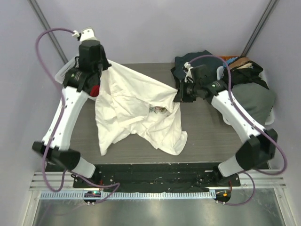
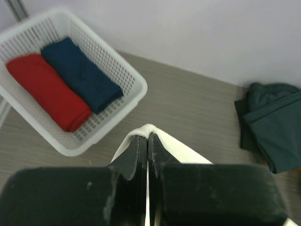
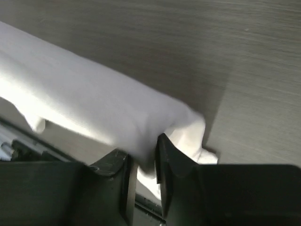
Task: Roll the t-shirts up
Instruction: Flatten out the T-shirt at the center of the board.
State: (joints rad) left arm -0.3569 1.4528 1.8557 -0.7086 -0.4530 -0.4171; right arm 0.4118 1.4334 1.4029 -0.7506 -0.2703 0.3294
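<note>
A cream-white t-shirt (image 1: 131, 106) hangs stretched between both grippers above the table, its lower part draped on the wood; a bit of rose print (image 1: 157, 109) shows in a fold. My left gripper (image 1: 104, 66) is shut on the shirt's upper left edge; in the left wrist view the jaws (image 2: 147, 137) pinch white fabric (image 2: 181, 149). My right gripper (image 1: 178, 95) is shut on the right edge; cloth (image 3: 94, 99) bunches between its jaws (image 3: 145, 157). A rolled red tee (image 2: 47, 92) and a rolled navy tee (image 2: 81, 74) lie in the basket.
The white lattice basket (image 2: 126, 96) stands at the far left, partly hidden in the top view (image 1: 63, 71). A pile of dark clothes (image 1: 197, 63) and a second basket with garments (image 1: 251, 89) sit at the far right. A dark green garment (image 2: 273, 122) lies on an orange basket.
</note>
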